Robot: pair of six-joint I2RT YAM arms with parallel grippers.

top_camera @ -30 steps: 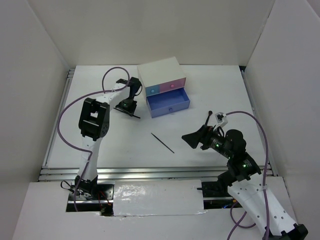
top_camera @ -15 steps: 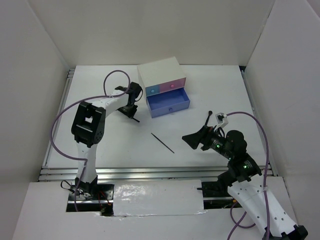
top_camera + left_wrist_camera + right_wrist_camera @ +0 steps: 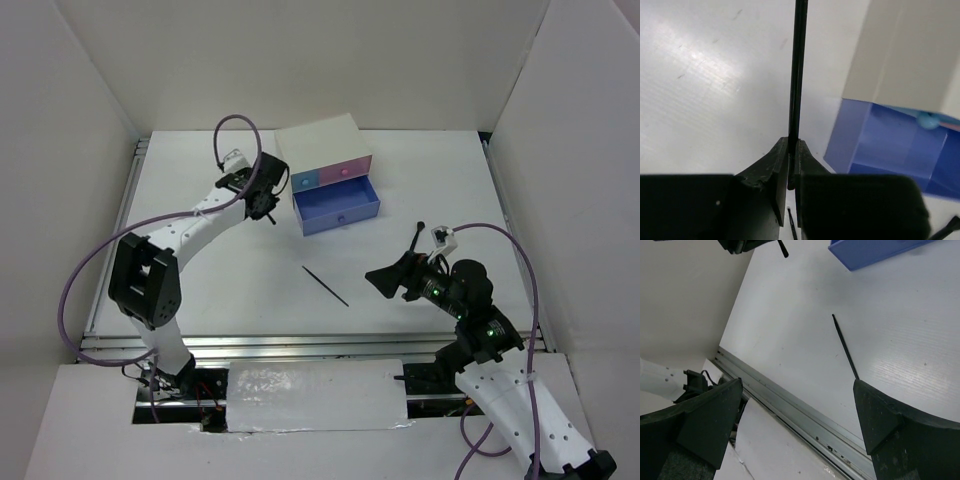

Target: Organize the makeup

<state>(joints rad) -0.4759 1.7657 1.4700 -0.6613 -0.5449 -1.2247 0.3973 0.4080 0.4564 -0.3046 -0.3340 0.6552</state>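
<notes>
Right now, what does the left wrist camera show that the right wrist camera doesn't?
Only the left wrist view: the left gripper shut on a thin black stick, close up, plus the white box and a round blue knob. Only the right wrist view: the right gripper, open, most of the loose stick lying on the table, and the metal rail. Both: the open blue drawer and the table.

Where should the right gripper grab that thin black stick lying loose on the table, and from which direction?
Take the thin black stick near its middle, coming straight down with the right gripper turned so its jaws close across the shaft. The stick lies flat and diagonal on the table, with bare surface on both sides.
</notes>
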